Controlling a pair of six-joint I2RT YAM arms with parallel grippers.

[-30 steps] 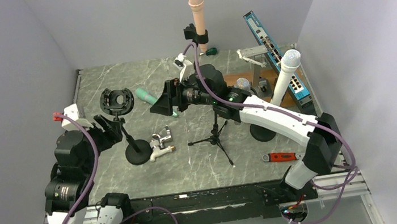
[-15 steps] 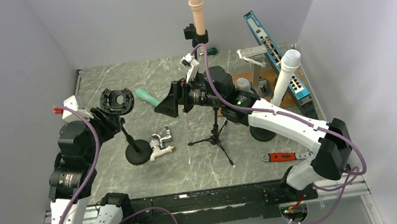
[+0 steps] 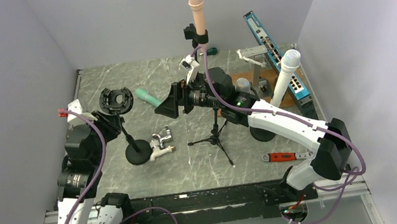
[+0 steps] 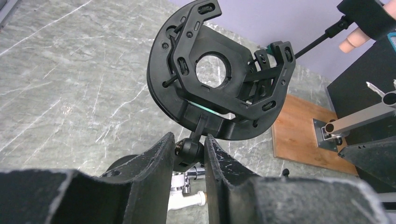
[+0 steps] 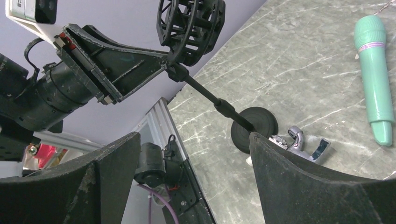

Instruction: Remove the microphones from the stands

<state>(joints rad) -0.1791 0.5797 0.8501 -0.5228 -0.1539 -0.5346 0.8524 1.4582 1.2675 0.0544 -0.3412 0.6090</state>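
Flanking the ball joint of the black round-based stand (image 3: 137, 152), the left claw (image 4: 187, 140) sits close; whether it pinches, I cannot tell. The right claw (image 5: 194, 140) gapes wide, nearer the mint-green plastic microphone (image 3: 147, 97), which lies flat on the grey marble bench (image 3: 192, 170) just to its left, tail toward it.

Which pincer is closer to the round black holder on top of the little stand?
Left. The left pincer sits right below the round black holder, its fingers either side of the stand's joint. The right pincer hangs open, well off to the side.
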